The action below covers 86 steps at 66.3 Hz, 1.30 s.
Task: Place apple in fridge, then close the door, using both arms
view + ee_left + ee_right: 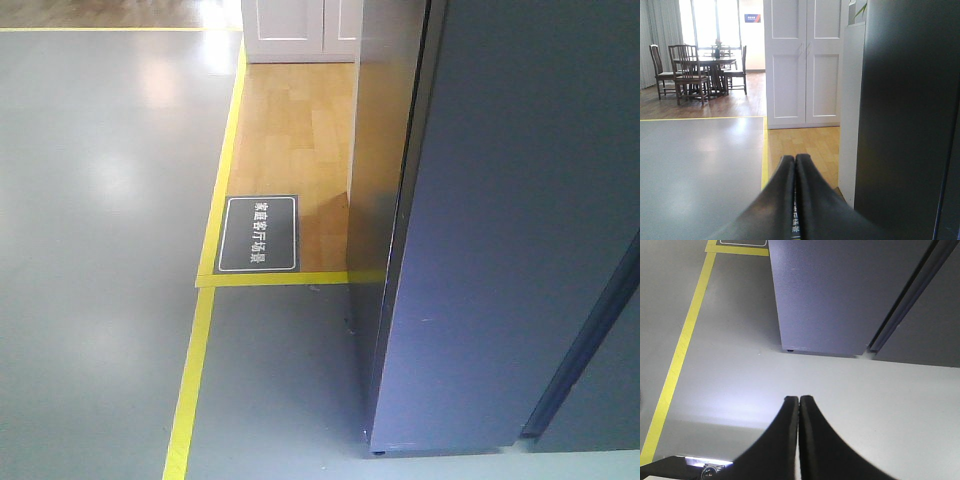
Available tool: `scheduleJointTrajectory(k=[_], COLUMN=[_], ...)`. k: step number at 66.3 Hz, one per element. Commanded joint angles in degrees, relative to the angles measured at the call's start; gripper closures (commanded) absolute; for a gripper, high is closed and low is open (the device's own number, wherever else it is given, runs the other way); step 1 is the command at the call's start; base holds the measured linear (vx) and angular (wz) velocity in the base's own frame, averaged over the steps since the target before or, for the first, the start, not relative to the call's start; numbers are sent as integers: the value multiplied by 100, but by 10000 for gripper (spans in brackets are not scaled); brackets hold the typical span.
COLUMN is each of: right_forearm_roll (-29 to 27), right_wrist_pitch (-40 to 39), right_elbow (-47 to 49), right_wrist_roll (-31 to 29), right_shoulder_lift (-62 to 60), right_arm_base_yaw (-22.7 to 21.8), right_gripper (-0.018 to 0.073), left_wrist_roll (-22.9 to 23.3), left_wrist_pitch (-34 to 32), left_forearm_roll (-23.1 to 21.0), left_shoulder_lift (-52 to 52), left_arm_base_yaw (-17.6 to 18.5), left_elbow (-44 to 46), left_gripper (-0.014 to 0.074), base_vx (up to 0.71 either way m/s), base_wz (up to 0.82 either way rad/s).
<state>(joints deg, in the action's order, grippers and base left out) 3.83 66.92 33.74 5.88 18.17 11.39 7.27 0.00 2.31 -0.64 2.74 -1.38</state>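
Note:
The fridge (500,250) shows its dark grey-blue outside at the right of the front view; its door (590,340) looks shut, with a dark seam running diagonally. It also shows in the right wrist view (840,290) and as a dark wall in the left wrist view (905,115). My left gripper (794,158) is shut and empty, held above the floor left of the fridge. My right gripper (799,399) is shut and empty, above the grey floor in front of the fridge base. The apple is out of view.
Yellow floor tape (195,370) borders a wooden floor patch (295,140) with a dark sign (259,233). White cabinet doors (802,60) stand behind the fridge. A dining table with chairs (700,70) stands far off at the left.

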Motion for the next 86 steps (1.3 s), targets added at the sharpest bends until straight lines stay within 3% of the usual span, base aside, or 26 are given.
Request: scheduleJointTrajectory(k=[1,19,41,86], right_forearm_roll=[55,55,55,50], right_wrist_pitch=[-284,-284,-284,-283], right_elbow=[132,132,132,132], right_wrist_roll=[-47,-47,-47,-47], right_shoulder_lift=[58,58,58,58], right_arm_base_yaw=[6,6,6,6], right_gripper=[562,562,562,562], left_wrist_roll=[-12,-58,-341,-340], left_wrist_pitch=[-409,-396,-339,-275], left_forearm_roll=[-63,-58,-18,-66], left_shoulder_lift=[-96,-96,-96,-90], left_arm_base_yaw=[18,245,240,162], left_elbow=[91,91,91,97], left_gripper=[603,603,603,603], base_vx=[0,0,0,0], base_wz=[0,0,0,0])
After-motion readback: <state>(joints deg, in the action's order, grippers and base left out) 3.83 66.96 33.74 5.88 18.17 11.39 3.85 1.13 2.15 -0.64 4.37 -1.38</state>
